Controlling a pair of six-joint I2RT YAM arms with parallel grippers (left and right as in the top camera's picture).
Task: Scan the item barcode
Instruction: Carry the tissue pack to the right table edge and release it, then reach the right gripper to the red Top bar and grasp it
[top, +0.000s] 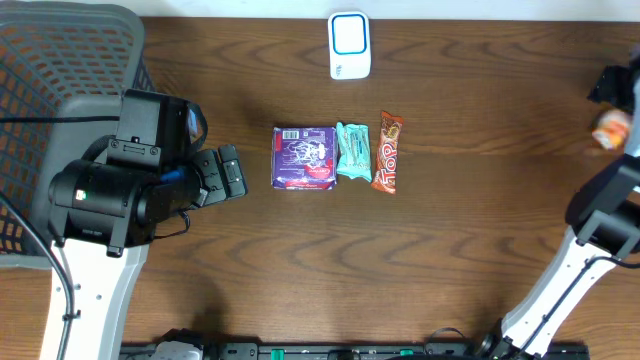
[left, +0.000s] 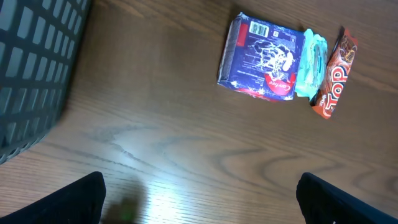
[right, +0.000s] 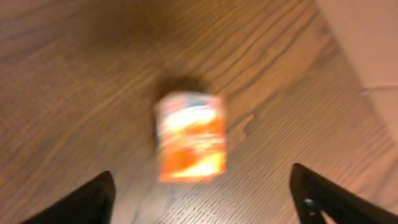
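Table (top: 300, 270): dark wood grain.

Basket (top: 40, 90): grey mesh, upper left of the overhead view, partly covered by the left arm.

Scanner (top: 349, 45): white with a blue-edged face, top centre of the overhead view.

Purple packet (top: 304, 157), teal packet (top: 352, 151), red bar (top: 388, 152): laid side by side in a row at the centre, below the scanner. A barcode is seen on the purple packet in the left wrist view.

Orange packet (right: 191, 136): far right edge of the overhead view, well apart from the row. It is blurred in the right wrist view, and whether it rests on the table cannot be told.

Left gripper (left: 208, 205): jaws spread wide, nothing held. It is placed left of the purple packet, apart from it.

Right gripper (right: 205, 205): jaws spread wide. The orange packet is seen between the two fingers and is touched by neither.
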